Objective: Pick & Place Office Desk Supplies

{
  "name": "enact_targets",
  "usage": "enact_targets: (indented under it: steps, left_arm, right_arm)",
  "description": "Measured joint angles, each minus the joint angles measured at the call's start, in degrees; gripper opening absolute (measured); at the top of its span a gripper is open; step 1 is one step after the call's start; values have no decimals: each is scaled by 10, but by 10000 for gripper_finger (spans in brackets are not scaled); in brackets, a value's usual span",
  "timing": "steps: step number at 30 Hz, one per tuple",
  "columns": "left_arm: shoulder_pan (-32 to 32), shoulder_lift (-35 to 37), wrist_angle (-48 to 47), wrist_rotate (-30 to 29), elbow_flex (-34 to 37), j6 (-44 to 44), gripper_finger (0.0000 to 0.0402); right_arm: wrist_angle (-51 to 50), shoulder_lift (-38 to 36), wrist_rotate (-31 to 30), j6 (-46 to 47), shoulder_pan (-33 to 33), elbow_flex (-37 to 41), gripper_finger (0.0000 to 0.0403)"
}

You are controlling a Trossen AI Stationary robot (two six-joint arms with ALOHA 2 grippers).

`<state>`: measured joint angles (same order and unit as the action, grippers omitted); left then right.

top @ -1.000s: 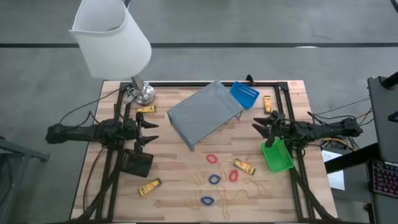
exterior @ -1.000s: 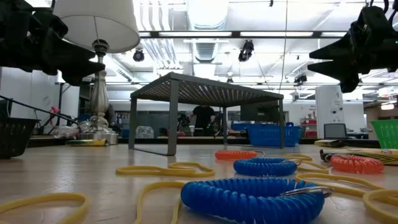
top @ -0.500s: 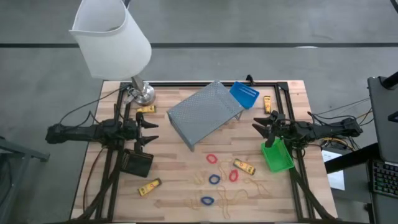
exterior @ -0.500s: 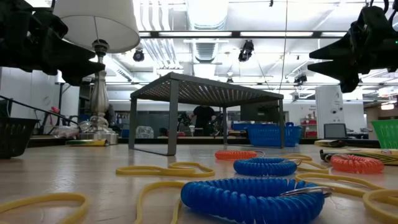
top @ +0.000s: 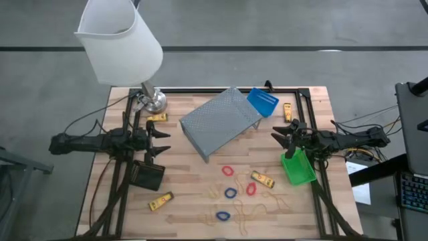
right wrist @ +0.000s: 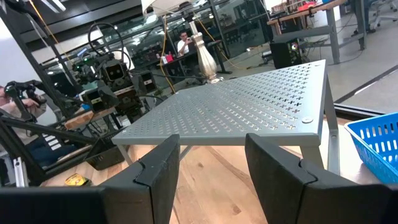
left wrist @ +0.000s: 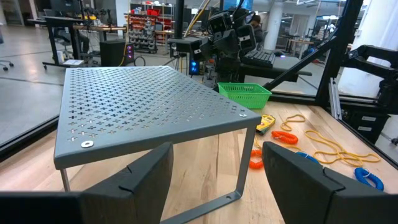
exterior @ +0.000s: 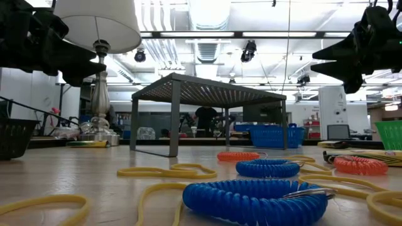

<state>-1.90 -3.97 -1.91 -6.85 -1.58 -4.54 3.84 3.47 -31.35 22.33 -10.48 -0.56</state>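
Note:
Small yellow oblong pieces lie flat on the wooden table [top: 187, 181]: one [top: 156, 117] by the lamp base, one [top: 160, 201] at the near left, one [top: 263, 179] right of centre. Red loops [top: 228, 171] and blue loops [top: 223, 216] lie toward the near edge. The black bin [top: 147, 175] sits at the left, the green bin [top: 297, 167] at the right, the blue bin [top: 262, 102] at the far side. My left gripper [top: 162, 141] hovers open at the left edge. My right gripper [top: 277, 138] hovers open at the right edge, above the green bin.
A grey perforated metal riser [top: 221, 124] stands on its legs at the table's centre, between the two grippers. A white-shaded lamp [top: 120, 43] stands at the far left corner. Thin yellow rubber bands [top: 267, 207] lie near the front edge. A black frame [top: 314, 120] borders the table.

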Motion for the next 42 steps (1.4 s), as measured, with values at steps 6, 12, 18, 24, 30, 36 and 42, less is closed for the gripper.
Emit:
enact_targets:
  steps: [6,12,18,24,30,36,42]
  left_arm:
    - [0,0,0,0,0,0,253]
    - [0,0,0,0,0,0,253]
    - [0,0,0,0,0,0,253]
    - [0,0,0,0,0,0,253]
    - [0,0,0,0,0,0,253]
    - [0,0,0,0,0,0,253]
    - [0,0,0,0,0,0,253]
  right_arm:
    - [0,0,0,0,0,0,180]
    - [1,0,-2,19,0,0,180]
    - [2,0,-2,157,0,0,180]
    - [11,0,-3,144,0,0,180]
    - [6,0,-3,25,0,0,180]
    - [54,0,8,-44,0,0,180]
    - [87,0,54,-211,0,0,180]
